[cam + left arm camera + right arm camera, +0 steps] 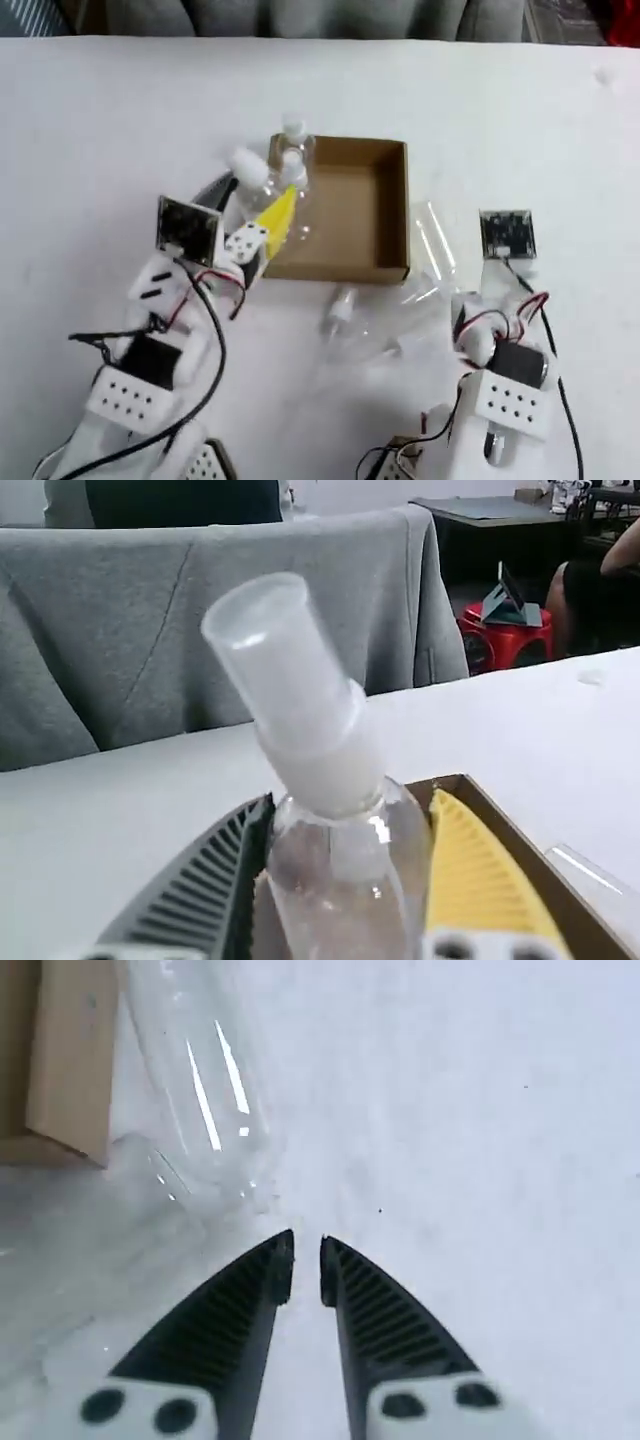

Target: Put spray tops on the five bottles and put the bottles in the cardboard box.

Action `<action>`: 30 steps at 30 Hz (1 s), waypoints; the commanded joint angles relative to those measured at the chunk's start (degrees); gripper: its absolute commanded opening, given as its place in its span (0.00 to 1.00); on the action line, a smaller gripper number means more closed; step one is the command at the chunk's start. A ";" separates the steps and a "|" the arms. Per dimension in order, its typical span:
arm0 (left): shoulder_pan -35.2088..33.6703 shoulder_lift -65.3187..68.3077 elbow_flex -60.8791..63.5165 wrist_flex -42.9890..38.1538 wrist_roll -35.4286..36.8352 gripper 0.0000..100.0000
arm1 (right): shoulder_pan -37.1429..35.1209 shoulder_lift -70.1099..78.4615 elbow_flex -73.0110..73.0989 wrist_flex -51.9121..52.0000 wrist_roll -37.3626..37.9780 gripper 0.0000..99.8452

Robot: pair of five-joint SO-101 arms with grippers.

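1. One white table [100, 100] seen from above, carrying everything below.
2. Mid-table, an open-topped cardboard box [350, 215], floor mostly bare; judged barely filled, if at all.
3. At the box's left wall, the left gripper [352, 820], jaws clamped on the shoulder of a clear held bottle [340, 890], tilted over the box's edge and not yet set down inside.
4. Low over bare table to the box's right, the right gripper [305, 1255], jaws almost together with a thin slit between, holding nothing.
5. Just beside the box's right wall, an uncapped bottle [200, 1090] lying on its side near the right gripper's tips; judged to need a top.
6. In front of the box, a capped bottle [345, 312] lying down, top on, boxing left to do (further clear shapes beside it too faint to count).
7. Already seated on the held bottle, a white spray top [300, 700].
8. At the box's far-left corner, a second white top [293, 127]; impossible to tell whether its bottle stands inside.
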 commanded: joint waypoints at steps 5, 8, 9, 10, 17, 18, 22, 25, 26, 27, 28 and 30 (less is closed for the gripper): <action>-0.40 6.46 2.55 -15.30 3.69 0.02 | 1.10 -0.66 8.26 -11.03 1.32 0.02; -0.40 9.27 2.81 -16.00 2.55 0.02 | 1.10 -0.66 8.26 -11.21 1.32 0.02; -0.48 10.51 2.64 -16.09 2.37 0.02 | 1.10 -0.57 8.26 -11.21 1.32 0.02; -0.48 11.65 2.46 -16.35 2.46 0.02 | 1.10 -0.57 8.26 -11.21 1.32 0.02; -0.48 19.91 2.81 -23.91 2.46 0.02 | 1.10 -0.40 8.26 -11.21 1.32 0.02; -0.48 20.97 2.81 -24.53 2.46 0.02 | 1.10 -0.48 8.26 -11.21 1.32 0.02; -0.48 24.57 2.81 -27.08 2.46 0.02 | 1.10 -0.48 8.26 -11.21 1.32 0.02; -0.48 26.24 2.81 -28.04 2.46 0.02 | 1.10 -0.57 8.26 -11.21 1.32 0.02; -0.48 26.59 2.81 -28.22 2.46 0.02 | 1.10 -0.57 8.26 -11.21 1.32 0.02; -0.48 26.77 2.90 -28.22 2.46 0.02 | 1.10 -0.57 8.26 -11.21 1.32 0.02; -0.48 26.95 2.90 -28.22 2.46 0.02 | 1.10 -0.57 8.26 -11.21 1.32 0.02; -0.48 27.12 3.25 -28.22 2.46 0.02 | 1.10 -0.57 8.26 -11.21 1.32 0.02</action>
